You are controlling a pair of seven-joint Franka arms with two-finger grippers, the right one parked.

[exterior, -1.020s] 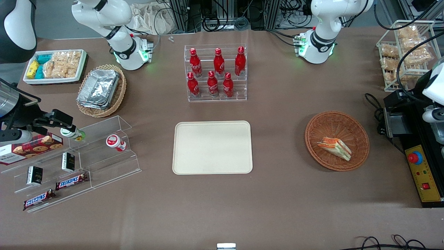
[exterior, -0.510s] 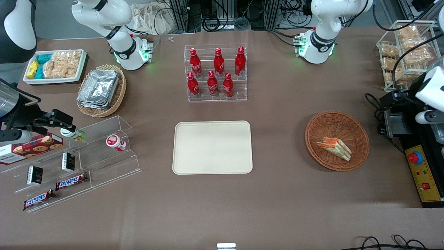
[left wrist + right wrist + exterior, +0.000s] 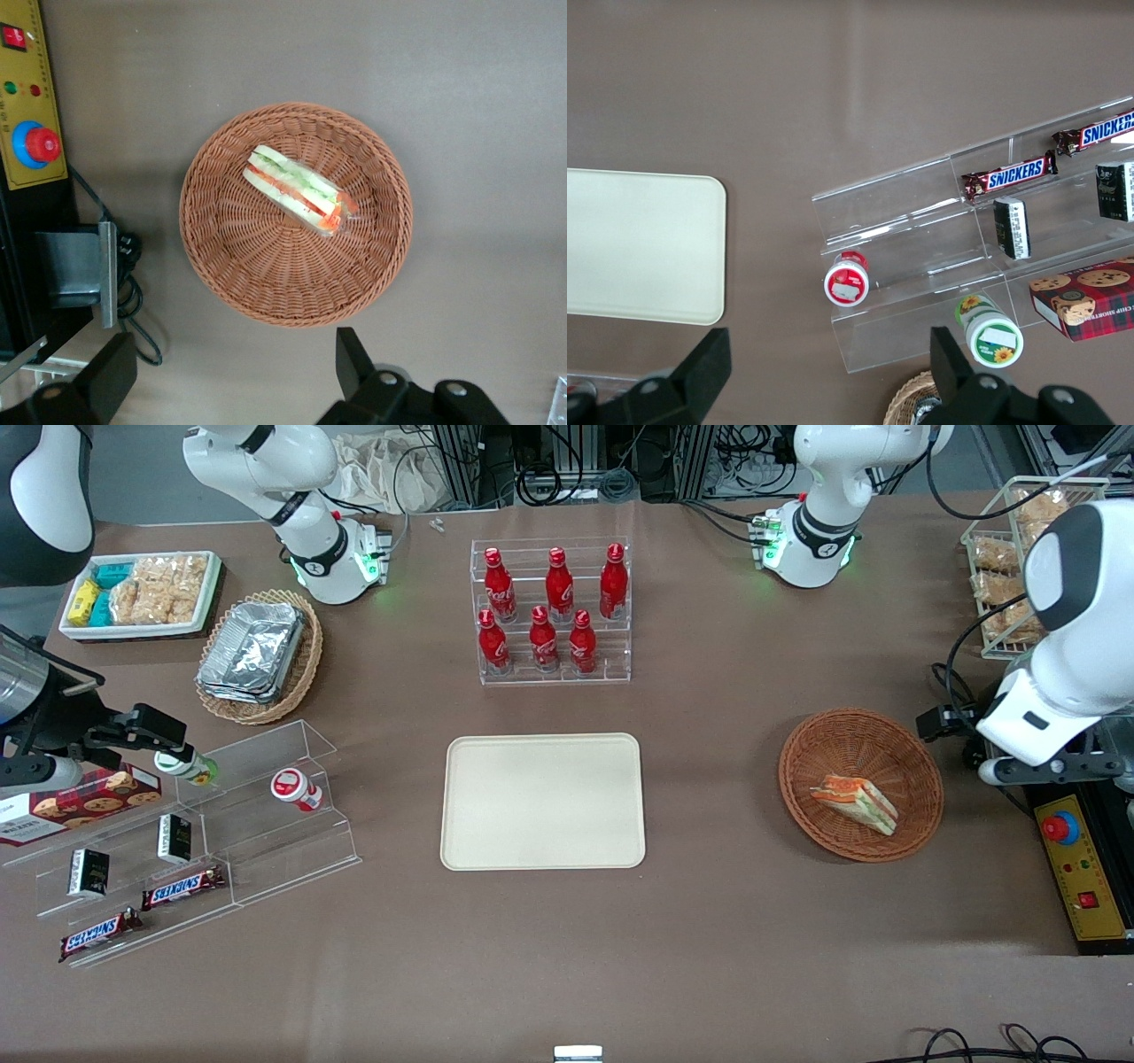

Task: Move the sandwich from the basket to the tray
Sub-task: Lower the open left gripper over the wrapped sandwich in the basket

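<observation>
**End effector poised beside the basket, sandwich not yet picked up**

The end effector [image 3: 235, 376] of the working arm hangs above the bench just outside the basket's rim, its two dark fingers [image 3: 359, 363] spread wide and holding nothing. It points straight down, likely to line up for a descent from above. The sandwich [image 3: 856, 801], a wrapped triangular wedge with green and orange filling, lies on its side in the round reddish-brown wicker basket [image 3: 819, 748], slightly off centre. The cream tray [image 3: 542, 801] sits bare in the middle of the bench, well apart from the basket, toward the parked arm's end. A yellow control box [image 3: 1083, 872] with a red button lies beside the basket. Brown covering spreads over the bench [image 3: 709, 957]; red bottles [image 3: 554, 607] stand in a clear rack farther from the front camera.
</observation>
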